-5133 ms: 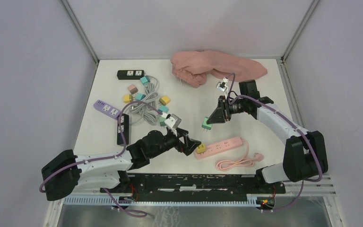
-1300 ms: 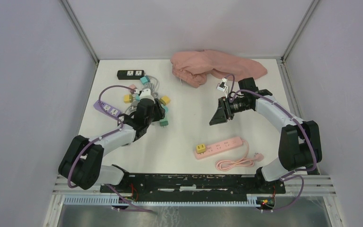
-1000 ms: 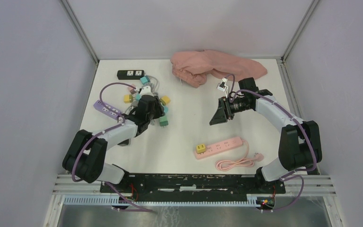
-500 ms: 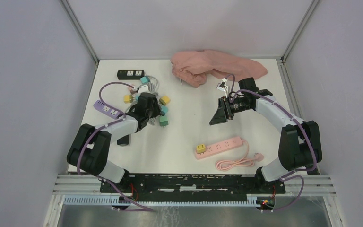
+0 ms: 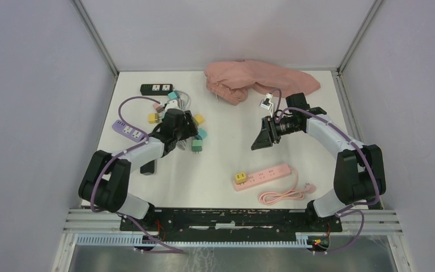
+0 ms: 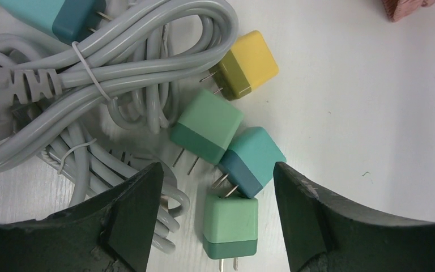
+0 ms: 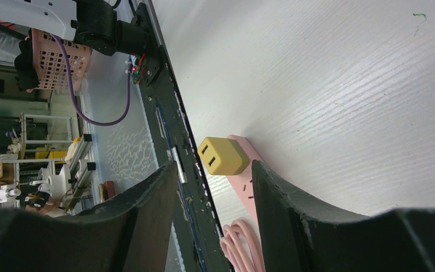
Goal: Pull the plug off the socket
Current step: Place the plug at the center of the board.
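The yellow plug (image 5: 241,178) sits in the near end of the pink socket strip (image 5: 269,172) at the front right. In the right wrist view the yellow plug (image 7: 222,155) and pink strip (image 7: 243,181) show between the fingers. My right gripper (image 5: 254,147) hangs open and empty above the table, well behind the strip. At the plug pile, my left gripper (image 5: 191,140) is open. A green plug (image 6: 230,225) lies loose on the table between its fingers, touching neither; the green plug (image 5: 197,145) is at the pile's near right edge.
A teal plug (image 6: 253,160), another green plug (image 6: 207,126), a yellow one (image 6: 247,63) and coiled grey cable (image 6: 90,73) crowd the left gripper. A pink cloth (image 5: 260,79) lies at the back, with a black strip (image 5: 156,89) and a purple strip (image 5: 128,130) on the left. The pink cord (image 5: 283,195) is coiled at the front.
My left gripper has opened and let go of the green plug, which now rests on the table beside the teal one. The right arm has not moved.
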`<state>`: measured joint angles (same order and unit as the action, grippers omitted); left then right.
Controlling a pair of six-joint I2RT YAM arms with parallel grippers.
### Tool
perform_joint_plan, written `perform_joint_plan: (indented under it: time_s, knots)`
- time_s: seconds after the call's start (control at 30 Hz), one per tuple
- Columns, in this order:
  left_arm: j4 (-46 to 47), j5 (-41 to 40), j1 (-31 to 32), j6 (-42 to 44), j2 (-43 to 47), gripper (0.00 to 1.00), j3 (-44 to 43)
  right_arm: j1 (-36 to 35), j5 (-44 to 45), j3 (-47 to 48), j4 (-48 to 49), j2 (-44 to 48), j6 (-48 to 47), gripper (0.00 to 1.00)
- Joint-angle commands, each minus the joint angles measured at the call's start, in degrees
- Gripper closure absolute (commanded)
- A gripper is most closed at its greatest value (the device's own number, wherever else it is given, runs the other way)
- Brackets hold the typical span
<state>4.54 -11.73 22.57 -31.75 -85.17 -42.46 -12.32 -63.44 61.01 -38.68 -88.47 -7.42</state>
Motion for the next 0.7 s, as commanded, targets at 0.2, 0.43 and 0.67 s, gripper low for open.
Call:
perform_joint_plan:
  time_s: [0.2,0.43,0.67]
  knots:
    - [4.18,8.95,-0.39,-0.79,11.36,0.18,2.96,0.19,-2.21,1.84,-0.56,1.49,-1.90,0.43]
    - [13.43,21.32,-0.33,-1.82,19.11,0.13,10.08,0.23,-2.63,1.95,-1.18,1.98,-2.67,0.44]
    - [22.09,32.17,-0.26,-5.51,22.89,0.08,15.34,0.24,-2.85,2.08,-1.85,2.50,-3.64,0.44]
